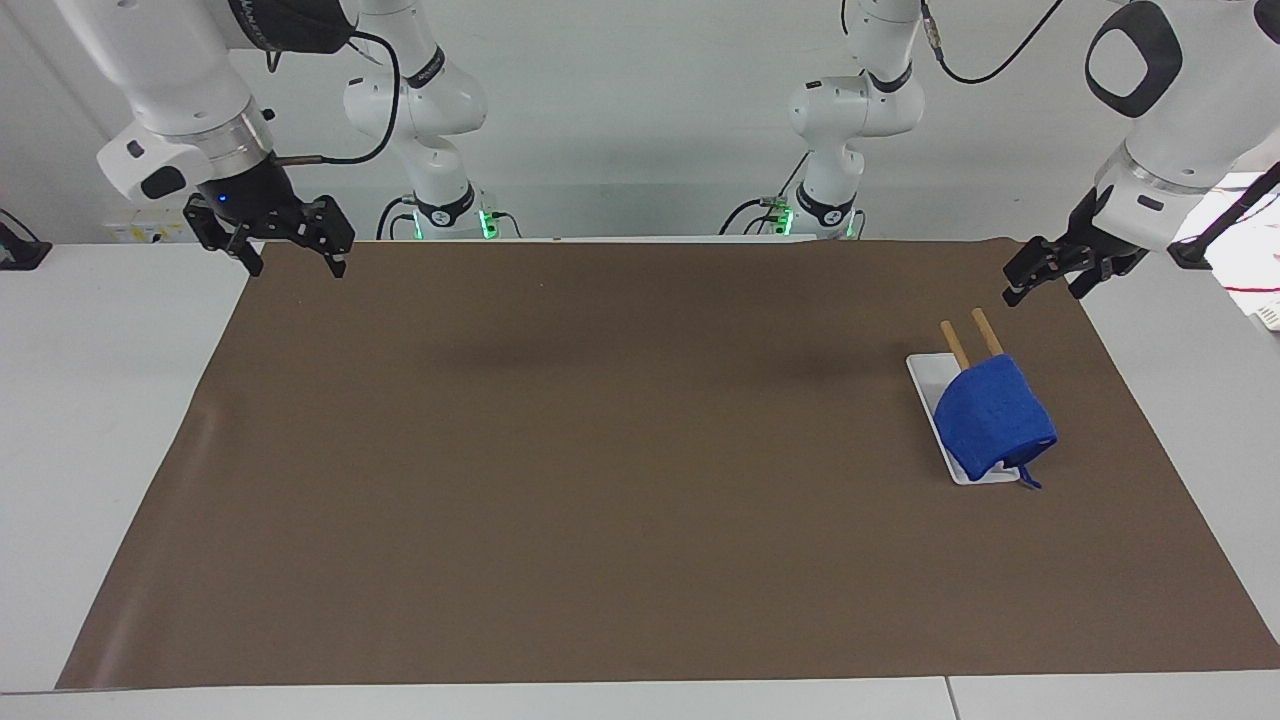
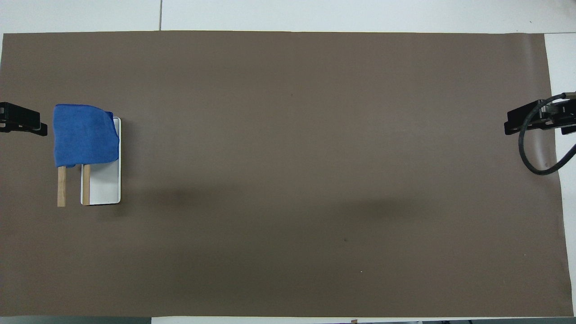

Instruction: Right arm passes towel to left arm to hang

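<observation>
The bright blue towel point(image 1: 993, 420) point(image 2: 83, 135) hangs draped over two wooden bars point(image 1: 986, 331) point(image 2: 61, 186) of a small rack with a white base point(image 1: 925, 376) point(image 2: 105, 184), at the left arm's end of the mat. Its loop tag point(image 1: 1027, 481) dangles at the corner farthest from the robots. My left gripper point(image 1: 1045, 285) point(image 2: 22, 125) hovers open and empty beside the rack, over the mat's edge. At the right arm's end my right gripper point(image 1: 297, 262) point(image 2: 526, 123) hangs open and empty, its blue light on.
A brown mat point(image 1: 600, 450) point(image 2: 292, 157) covers most of the white table point(image 1: 100, 400). A black cable point(image 2: 524, 153) loops from the right wrist. The arm bases point(image 1: 445, 210) stand along the table's edge nearest the robots.
</observation>
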Available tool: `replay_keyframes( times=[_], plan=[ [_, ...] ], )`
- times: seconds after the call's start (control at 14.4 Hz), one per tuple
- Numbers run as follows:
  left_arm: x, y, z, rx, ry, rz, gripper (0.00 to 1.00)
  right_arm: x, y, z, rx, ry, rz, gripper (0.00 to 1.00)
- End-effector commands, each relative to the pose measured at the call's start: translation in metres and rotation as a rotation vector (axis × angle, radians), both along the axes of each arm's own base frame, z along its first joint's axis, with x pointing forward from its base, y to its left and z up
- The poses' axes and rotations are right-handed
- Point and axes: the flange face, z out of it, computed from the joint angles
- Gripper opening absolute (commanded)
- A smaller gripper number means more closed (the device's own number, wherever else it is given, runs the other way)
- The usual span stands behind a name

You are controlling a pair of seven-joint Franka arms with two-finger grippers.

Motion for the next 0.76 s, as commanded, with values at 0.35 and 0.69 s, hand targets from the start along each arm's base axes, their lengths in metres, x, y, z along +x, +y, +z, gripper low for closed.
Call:
replay_keyframes(
  times=[0.35, 0.69],
  plan=[
    [-0.0043, 0.001, 0.0041, 0.018, 0.002, -0.007, 1.0, -0.004, -0.0026, -0.001, 0.005, 0.014, 0.01, 1.0],
    [-0.0045, 0.001, 0.0033, 0.018, 0.005, -0.007, 1.0, -0.0041, 0.0048, -0.0006, 0.003, 0.011, 0.019, 1.0]
  ],
)
